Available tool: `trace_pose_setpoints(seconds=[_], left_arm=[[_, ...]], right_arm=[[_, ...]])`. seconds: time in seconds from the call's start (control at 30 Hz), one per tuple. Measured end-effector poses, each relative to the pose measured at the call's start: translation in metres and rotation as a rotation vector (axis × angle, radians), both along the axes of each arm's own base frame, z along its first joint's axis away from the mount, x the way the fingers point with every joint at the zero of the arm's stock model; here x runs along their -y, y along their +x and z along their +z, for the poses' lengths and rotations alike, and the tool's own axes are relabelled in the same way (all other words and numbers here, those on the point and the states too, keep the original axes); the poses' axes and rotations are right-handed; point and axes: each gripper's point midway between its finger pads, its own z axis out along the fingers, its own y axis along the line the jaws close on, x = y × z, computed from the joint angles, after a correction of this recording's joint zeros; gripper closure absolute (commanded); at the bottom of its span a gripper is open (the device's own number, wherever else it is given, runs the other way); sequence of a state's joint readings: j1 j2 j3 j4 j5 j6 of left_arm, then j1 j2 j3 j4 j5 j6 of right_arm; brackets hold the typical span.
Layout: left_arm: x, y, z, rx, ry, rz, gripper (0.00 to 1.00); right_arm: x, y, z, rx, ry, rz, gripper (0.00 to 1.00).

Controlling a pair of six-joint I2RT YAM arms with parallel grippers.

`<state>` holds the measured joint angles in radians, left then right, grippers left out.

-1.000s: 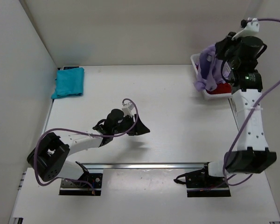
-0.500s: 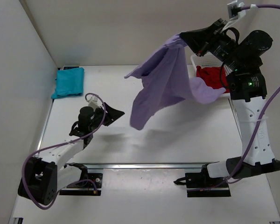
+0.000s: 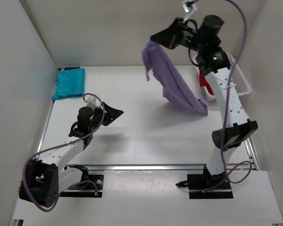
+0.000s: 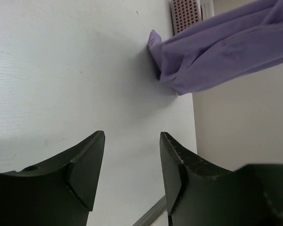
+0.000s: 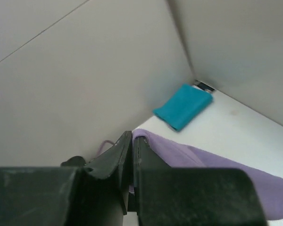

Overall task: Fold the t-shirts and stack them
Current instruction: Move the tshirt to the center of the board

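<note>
The lavender t-shirt [image 3: 172, 82] is gripped by the closed right tool [image 3: 154, 39] and hung above the tabletop's [image 3: 146, 136] far right part. The left tool [image 3: 118, 113] is held open left of the table's middle, and the teal t-shirt [image 3: 70, 83] is laid folded in the far left corner.

Soft matt cloth lavender t-shirt [image 3: 178, 88]; smooth matt white table [image 3: 155, 136]; white plastic mesh basket [image 3: 243, 84].
</note>
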<state>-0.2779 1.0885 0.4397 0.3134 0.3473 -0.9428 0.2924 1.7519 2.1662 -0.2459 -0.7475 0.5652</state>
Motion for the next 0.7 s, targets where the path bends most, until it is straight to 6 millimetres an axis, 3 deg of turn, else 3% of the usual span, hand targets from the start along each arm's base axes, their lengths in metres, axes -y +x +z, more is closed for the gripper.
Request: trace_pose_setpoints(seconds=[0.1,0.2,0.3,0.37,0.43,0.5,0.57,0.63,0.7], left_arm=[[-0.010,0.006,-0.001,-0.001,0.005,0.037,0.38],[-0.021,0.010,-0.006,-0.011,-0.006,0.076,0.39],[-0.035,0.010,-0.021,-0.049,-0.015,0.124,0.39],[-0.046,0.009,-0.029,-0.074,-0.015,0.156,0.38],[-0.054,0.011,-0.033,-0.087,-0.014,0.183,0.38],[-0.059,0.013,-0.033,-0.086,-0.014,0.198,0.38],[-0.061,0.013,-0.032,-0.083,-0.013,0.204,0.39],[-0.060,0.013,-0.032,-0.082,-0.014,0.197,0.38],[-0.054,0.010,-0.032,-0.079,-0.007,0.174,0.37]], right_arm=[[-0.048,-0.031,0.026,0.061,0.009,0.103,1.00],[-0.063,-0.068,0.047,0.117,0.034,0.183,1.00],[-0.044,-0.087,0.064,0.162,0.050,0.165,1.00],[-0.016,-0.094,0.066,0.168,0.059,0.131,1.00],[0.026,-0.093,0.065,0.190,0.066,0.061,1.00],[0.070,-0.089,0.051,0.196,0.070,-0.027,1.00],[0.114,-0.083,0.018,0.160,0.077,-0.115,0.99],[0.147,-0.073,-0.033,0.073,0.083,-0.178,1.00],[0.161,-0.062,-0.090,-0.034,0.090,-0.196,1.00]])
